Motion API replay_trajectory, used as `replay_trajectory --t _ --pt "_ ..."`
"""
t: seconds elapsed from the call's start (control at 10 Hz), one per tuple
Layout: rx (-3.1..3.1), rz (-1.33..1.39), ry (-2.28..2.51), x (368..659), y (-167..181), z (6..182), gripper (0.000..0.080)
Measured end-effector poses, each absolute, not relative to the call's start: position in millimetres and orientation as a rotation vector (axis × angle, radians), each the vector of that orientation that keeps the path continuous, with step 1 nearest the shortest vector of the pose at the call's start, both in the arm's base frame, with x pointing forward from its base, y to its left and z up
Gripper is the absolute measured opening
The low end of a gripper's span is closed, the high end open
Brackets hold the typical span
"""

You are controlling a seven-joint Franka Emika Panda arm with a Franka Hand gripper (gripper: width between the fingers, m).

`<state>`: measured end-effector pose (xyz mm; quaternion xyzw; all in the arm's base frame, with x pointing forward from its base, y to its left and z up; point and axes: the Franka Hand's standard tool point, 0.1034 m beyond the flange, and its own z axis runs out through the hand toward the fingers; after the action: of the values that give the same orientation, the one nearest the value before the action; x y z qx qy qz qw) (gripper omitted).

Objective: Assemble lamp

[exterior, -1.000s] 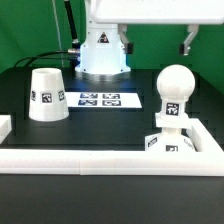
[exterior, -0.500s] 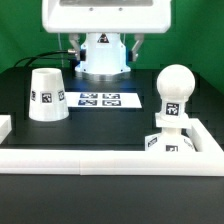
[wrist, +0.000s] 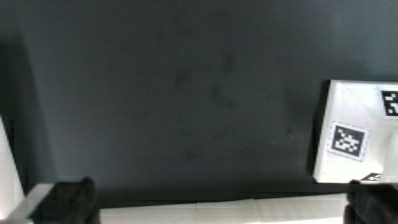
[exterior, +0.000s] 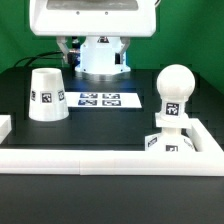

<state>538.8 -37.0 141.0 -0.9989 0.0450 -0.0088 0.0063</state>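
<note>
The white cone shade (exterior: 47, 95) stands on the dark table at the exterior view's left. The ball-shaped bulb (exterior: 175, 88) stands upright on the tagged base (exterior: 168, 142) at the exterior view's right, against the white wall. My gripper (wrist: 222, 203) is open and empty, its dark fingers (wrist: 71, 203) wide apart above bare table. In the exterior view the white hand (exterior: 92, 18) and its fingers show, high at the top, apart from every lamp part. A white tagged part (wrist: 361, 135), apparently the base, shows at the wrist view's edge.
The marker board (exterior: 100, 99) lies flat in front of the arm's foot (exterior: 100, 58). A white wall (exterior: 90, 160) runs along the table's front, with a short piece (exterior: 5, 125) at the exterior view's left. A white strip (wrist: 231, 210) shows beyond my fingers.
The hand has moved toward the exterior view's left and now fills the top of that view. The shade, bulb and base have not moved.
</note>
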Motion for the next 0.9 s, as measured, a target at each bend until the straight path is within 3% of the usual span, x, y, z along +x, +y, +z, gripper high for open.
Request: replay_trajectory --t 0.2,0.5,0.9 --pt "-3.126 -0.027 0.14 535.8 -37.0 140.4 0.0699" --pt "-3.115 -0.004 0.2 478.0 -40.9 129.4 0.0699" --pt "-3.11 0.08 0.263 442.0 -66.2 112.9 0.0699"
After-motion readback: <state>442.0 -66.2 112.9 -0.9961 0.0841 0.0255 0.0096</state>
